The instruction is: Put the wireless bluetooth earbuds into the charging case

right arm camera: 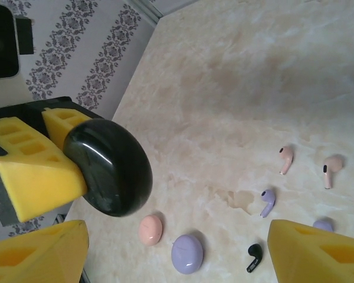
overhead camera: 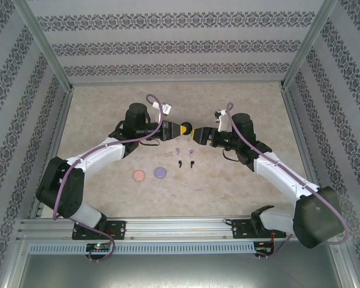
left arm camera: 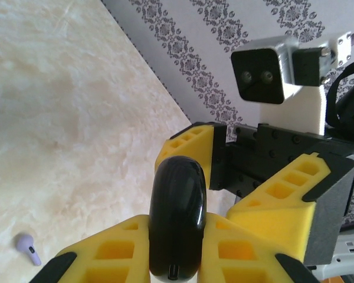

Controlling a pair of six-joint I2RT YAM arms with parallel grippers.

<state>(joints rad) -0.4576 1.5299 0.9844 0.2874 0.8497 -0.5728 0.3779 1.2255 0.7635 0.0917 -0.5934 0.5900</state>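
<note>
Earbuds (right arm camera: 267, 201) lie loose on the table (overhead camera: 240, 102), below both pincers and touching neither. The left pincer (overhead camera: 183, 129) is clamped on the black charging case (left arm camera: 177, 194); the right pincer (overhead camera: 199, 136) stands wide, facing it. One purple earbud (right arm camera: 323, 224) is partly hidden behind a yellow finger (right arm camera: 318, 253). In the right wrist view the stems lie flat, with their tips toward the bottom of that view.

Black case (right arm camera: 109, 168), pink, purple and black earbuds (right arm camera: 267, 201), beige marbled table (right arm camera: 224, 88).
</note>
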